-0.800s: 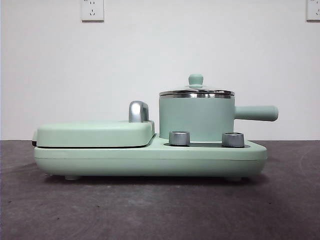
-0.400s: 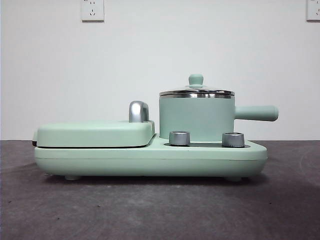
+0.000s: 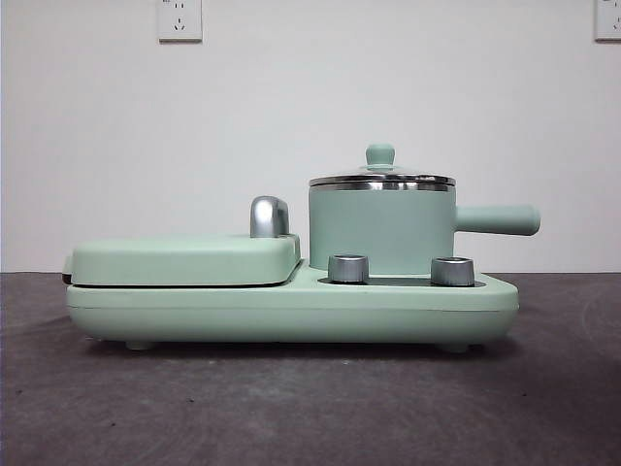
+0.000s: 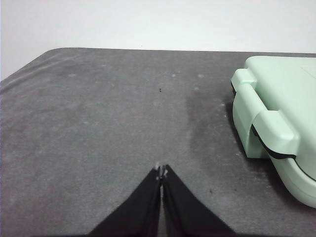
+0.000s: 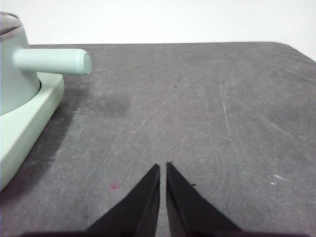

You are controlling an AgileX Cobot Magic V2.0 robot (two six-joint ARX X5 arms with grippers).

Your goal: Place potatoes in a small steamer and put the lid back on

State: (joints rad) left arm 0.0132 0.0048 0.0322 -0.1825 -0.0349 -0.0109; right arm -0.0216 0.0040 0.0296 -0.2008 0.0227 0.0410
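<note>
The small steamer (image 3: 380, 228) is a mint-green pot with a steel rim and a straight side handle (image 3: 497, 219); it stands on the right of a mint-green cooker base (image 3: 291, 309). The glass lid (image 3: 380, 175) with its green knob sits on the pot. No potato shows in any view. My left gripper (image 4: 161, 172) is shut and empty over bare table beside the cooker's griddle end (image 4: 276, 123). My right gripper (image 5: 163, 167) is shut and empty over bare table, apart from the pot's handle (image 5: 52, 61). Neither gripper shows in the front view.
A flat griddle cover (image 3: 184, 260) with a chrome handle (image 3: 269, 216) lies on the cooker's left half. Two steel dials (image 3: 348, 268) sit at the cooker's front. The dark grey table (image 3: 310, 408) ends at a white wall behind.
</note>
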